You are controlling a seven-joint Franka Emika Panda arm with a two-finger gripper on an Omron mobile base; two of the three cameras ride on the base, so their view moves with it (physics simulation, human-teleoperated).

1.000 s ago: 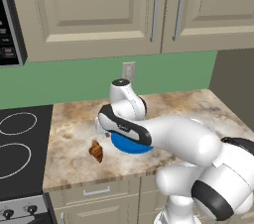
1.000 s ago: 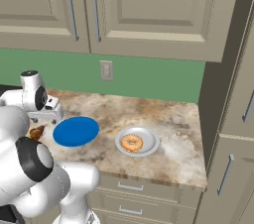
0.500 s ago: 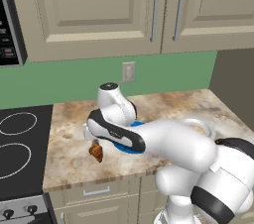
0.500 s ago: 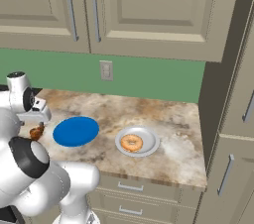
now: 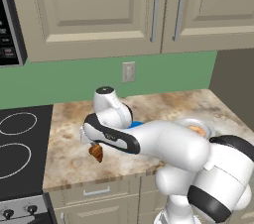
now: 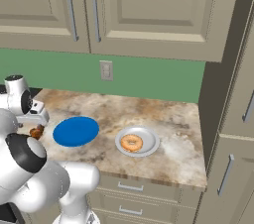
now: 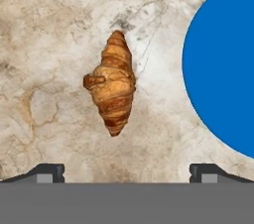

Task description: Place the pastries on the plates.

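The golden-brown croissant [image 7: 113, 84] lies on the marbled counter, left of the blue plate [image 7: 223, 69] in the hand view. My gripper [image 7: 127, 171] hangs above it, open, with the croissant ahead of the gap between its fingertips [image 7: 49, 171] and nothing held. From the right base view the gripper [image 6: 35, 122] stands just over the croissant [image 6: 35, 131], beside the blue plate [image 6: 76, 131]. The donut [image 6: 131, 142] rests on the white plate [image 6: 151, 141]. In the left base view the croissant [image 5: 95, 152] shows under the hand [image 5: 94, 141]; my arm hides most of the blue plate [image 5: 136, 124].
A stovetop [image 5: 17, 139] borders the counter [image 6: 173, 119] on the left. An outlet [image 6: 105, 70] sits on the green wall under the cabinets. A tall cabinet side [image 6: 223, 94] closes the counter's right end.
My arm has swung left, from over the blue plate to over the croissant. The gripper has stayed open. The pastries and plates have not moved.
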